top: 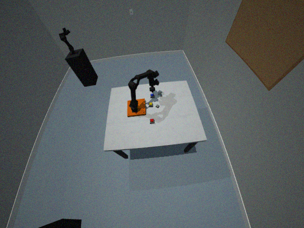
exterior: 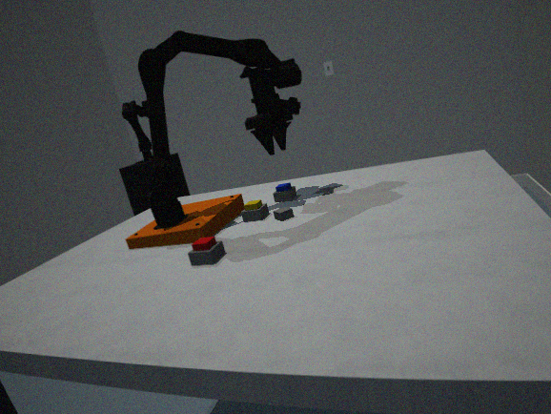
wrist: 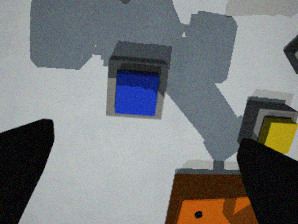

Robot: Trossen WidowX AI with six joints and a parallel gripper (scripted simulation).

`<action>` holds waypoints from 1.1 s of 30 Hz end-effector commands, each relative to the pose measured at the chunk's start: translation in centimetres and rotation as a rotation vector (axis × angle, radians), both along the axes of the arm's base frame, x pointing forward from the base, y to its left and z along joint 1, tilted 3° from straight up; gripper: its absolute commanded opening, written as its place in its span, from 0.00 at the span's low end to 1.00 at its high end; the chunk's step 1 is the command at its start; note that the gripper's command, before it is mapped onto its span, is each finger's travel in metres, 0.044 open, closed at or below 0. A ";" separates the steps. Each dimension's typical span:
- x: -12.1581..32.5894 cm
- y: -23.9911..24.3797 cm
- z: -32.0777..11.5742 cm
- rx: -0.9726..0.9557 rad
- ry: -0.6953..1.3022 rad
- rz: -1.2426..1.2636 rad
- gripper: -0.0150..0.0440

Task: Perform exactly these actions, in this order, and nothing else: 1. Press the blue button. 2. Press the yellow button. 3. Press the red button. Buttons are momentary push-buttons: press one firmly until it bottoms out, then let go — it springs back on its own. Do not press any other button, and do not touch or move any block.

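Note:
The blue button sits on a dark grey base at the back of the group. The yellow button is beside the orange plate, its base partly behind a fingertip in the wrist view. The red button stands nearest the front and is outside the wrist view. All three caps stand up from their bases. My gripper is open and empty, pointing down well above the table near the blue button, touching nothing.
A small grey block lies beside the yellow button; a corner of it shows at the wrist view's right edge. The orange base plate carries the arm, left of the buttons. The arm's shadows fall across the table.

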State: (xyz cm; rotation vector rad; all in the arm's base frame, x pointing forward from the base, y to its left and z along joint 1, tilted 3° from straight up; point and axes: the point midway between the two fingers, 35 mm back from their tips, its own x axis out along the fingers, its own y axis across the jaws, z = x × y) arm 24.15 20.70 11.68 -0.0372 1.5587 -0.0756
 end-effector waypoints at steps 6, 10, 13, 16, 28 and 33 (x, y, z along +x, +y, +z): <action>-0.7 0.1 -1.0 0.044 0.027 0.014 0.84; -0.8 -0.1 -5.9 0.044 0.027 0.014 0.67; -0.9 -0.1 -6.1 0.044 0.027 0.014 0.53; -0.9 -0.1 -6.1 0.044 0.027 0.014 0.40; -0.9 -0.1 -6.1 0.044 0.027 0.014 0.29; -0.8 -0.1 -6.6 0.044 0.027 0.014 0.29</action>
